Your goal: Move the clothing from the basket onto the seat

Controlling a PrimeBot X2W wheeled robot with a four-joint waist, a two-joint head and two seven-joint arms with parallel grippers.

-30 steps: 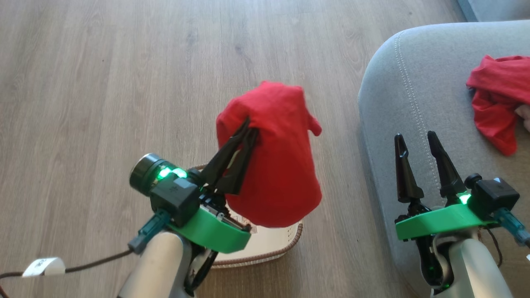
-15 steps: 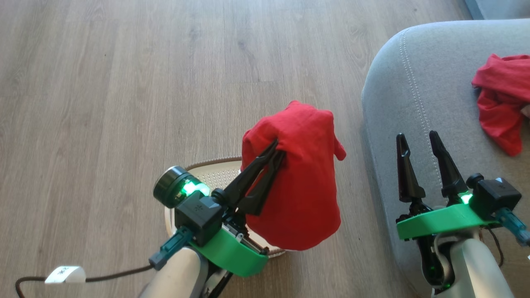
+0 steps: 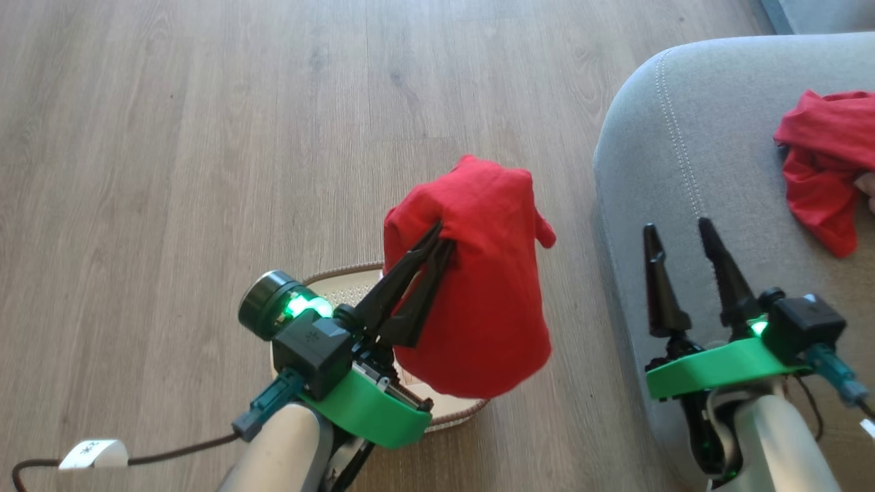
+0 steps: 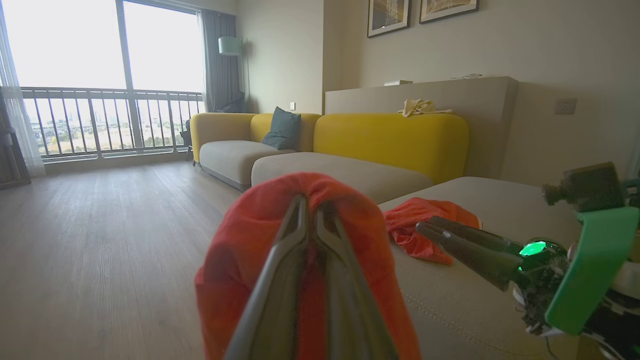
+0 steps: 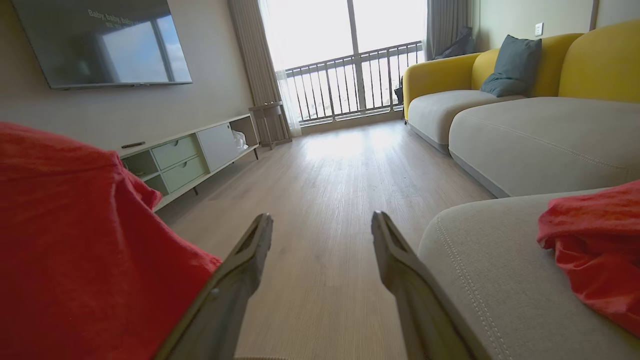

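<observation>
Carry step: my L fingers [image 3: 410,287] clamp red garment [image 3: 478,307] over basket [image 3: 459,410]; R fingers [image 3: 726,273] apart. Next: swing right, over seat [image 3: 683,157].

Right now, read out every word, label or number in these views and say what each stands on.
"Baby, baby, baby": faint white caption along the top of the dark wall-mounted flat television screen; what follows is blurred.
Small white paper tag on the brown cable: a dark mark, too small to read.
Nothing else legible.

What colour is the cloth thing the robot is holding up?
Bright red. The left gripper holds the garment; the head view shows it best.
</observation>
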